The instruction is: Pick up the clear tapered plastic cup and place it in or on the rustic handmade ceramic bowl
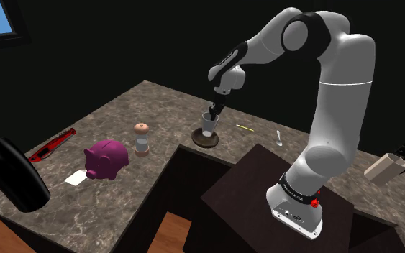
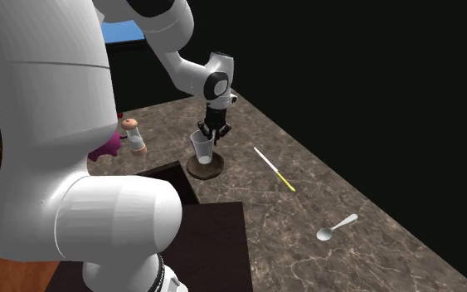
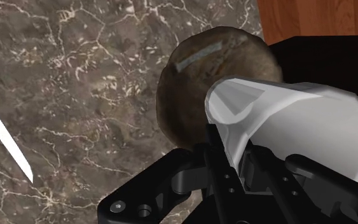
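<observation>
Here we are over the target: the jaws are clamped on the cup (image 1: 208,124), one finger inside the rim and one outside. They pinch a single wall rather than spanning the mouth, which is a sensible hold for a tapered thing that could squirt out of a squeeze round the body.

The cup looks pale grey-white, upright, hanging straight below the jaws. Directly beneath it sits the bowl (image 1: 205,139), a shallow dark-brown dish on the marbled bench (image 1: 114,115). From the wrist, the cup juts out between the fingers with the bowl just beyond it, so the line-up looks good.

In the second exterior view the cup's base falls inside the bowl's rim. Whether it is touching down or hanging just above, I can't say from these angles.

My read is that this is the placing step, nearly home. What's left is to open up and lift clear without tipping the cup.

The thin white stick (image 2: 274,169) and the spoon (image 2: 337,227) lie well off to one side of the jaws. The pink piggy bank (image 1: 107,159) and the small grinder (image 1: 142,138) lie well off to the other, so nothing crowds the release.
</observation>
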